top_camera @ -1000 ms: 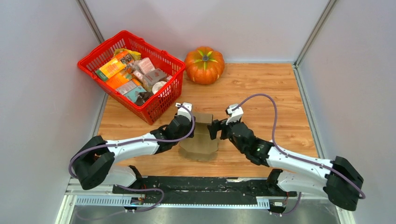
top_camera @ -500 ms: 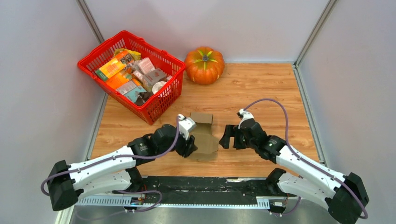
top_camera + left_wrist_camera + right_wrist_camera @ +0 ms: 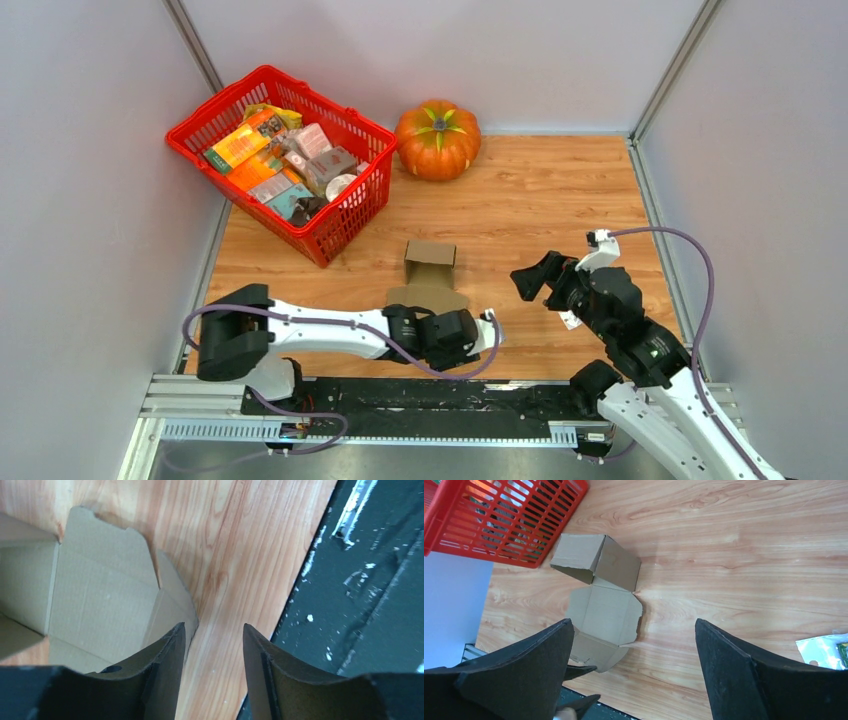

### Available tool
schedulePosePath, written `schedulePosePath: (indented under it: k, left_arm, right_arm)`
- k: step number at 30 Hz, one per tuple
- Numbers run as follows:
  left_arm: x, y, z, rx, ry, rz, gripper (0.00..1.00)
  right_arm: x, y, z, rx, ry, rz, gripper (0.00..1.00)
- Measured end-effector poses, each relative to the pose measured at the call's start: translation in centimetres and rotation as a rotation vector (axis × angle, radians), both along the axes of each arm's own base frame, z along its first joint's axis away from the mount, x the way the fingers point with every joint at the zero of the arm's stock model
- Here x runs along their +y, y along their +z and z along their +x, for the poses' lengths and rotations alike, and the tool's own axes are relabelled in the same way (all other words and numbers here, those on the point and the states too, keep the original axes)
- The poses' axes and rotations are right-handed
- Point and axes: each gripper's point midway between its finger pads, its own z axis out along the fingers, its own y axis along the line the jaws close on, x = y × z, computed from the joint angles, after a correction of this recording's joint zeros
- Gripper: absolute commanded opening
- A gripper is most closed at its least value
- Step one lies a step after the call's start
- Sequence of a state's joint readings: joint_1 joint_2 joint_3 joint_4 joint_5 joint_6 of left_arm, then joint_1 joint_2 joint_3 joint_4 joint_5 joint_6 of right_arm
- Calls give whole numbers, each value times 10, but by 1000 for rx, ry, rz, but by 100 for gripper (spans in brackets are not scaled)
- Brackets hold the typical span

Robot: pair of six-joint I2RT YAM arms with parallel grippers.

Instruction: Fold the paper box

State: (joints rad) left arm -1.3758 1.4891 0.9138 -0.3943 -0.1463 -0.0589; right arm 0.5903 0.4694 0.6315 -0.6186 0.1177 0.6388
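Note:
The paper box (image 3: 430, 264) is brown cardboard, partly folded: its far part stands up and a flat panel with flaps lies toward me. It also shows in the left wrist view (image 3: 100, 590) and the right wrist view (image 3: 604, 610). My left gripper (image 3: 455, 330) is open and empty, low by the table's near edge, with its left finger beside the box's near flap (image 3: 175, 595). Nothing lies between its fingers (image 3: 212, 625). My right gripper (image 3: 530, 280) is wide open and empty (image 3: 634, 622), raised to the right of the box and apart from it.
A red basket (image 3: 345, 215) with several colourful packages stands at the back left, also in the right wrist view (image 3: 499, 525). An orange pumpkin (image 3: 437, 140) sits at the back. A white package (image 3: 824, 650) lies under my right arm. The black rail (image 3: 360, 605) runs along the near edge.
Both grippers have left the box. The left one swung down to the near edge beside the box's near flap. The right one pulled back to the right and stayed wide open.

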Motion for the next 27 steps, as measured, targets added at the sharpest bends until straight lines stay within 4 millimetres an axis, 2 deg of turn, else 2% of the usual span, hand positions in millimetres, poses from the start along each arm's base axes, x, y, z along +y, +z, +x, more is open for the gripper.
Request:
schedulePosePath:
  k: [4, 11, 16, 18, 23, 25, 27]
  left_arm:
    - [-4, -20, 8, -60, -17, 98, 44]
    - [1, -36, 25, -141, -7, 204, 29]
    - [5, -39, 34, -190, 10, 241, 10]
    - [6, -37, 38, -216, 24, 247, 0]
    - [15, -24, 50, -287, 72, 265, 0]
    - [17, -9, 52, -298, 87, 250, 0]
    - [10, 18, 54, -298, 116, 190, 0]
  right_arm:
    - [-8, 8, -4, -24, -24, 1, 95]
    - [-14, 1, -9, 1, -34, -23, 95]
    - [-17, 4, -11, -13, -41, -17, 95]
    - [-19, 5, -10, -21, -48, -16, 95]
    - [-23, 4, -11, -22, -65, -24, 95]
    - [-24, 4, -11, -22, -69, -26, 95]
    - [-25, 3, -11, -20, -74, -29, 95]
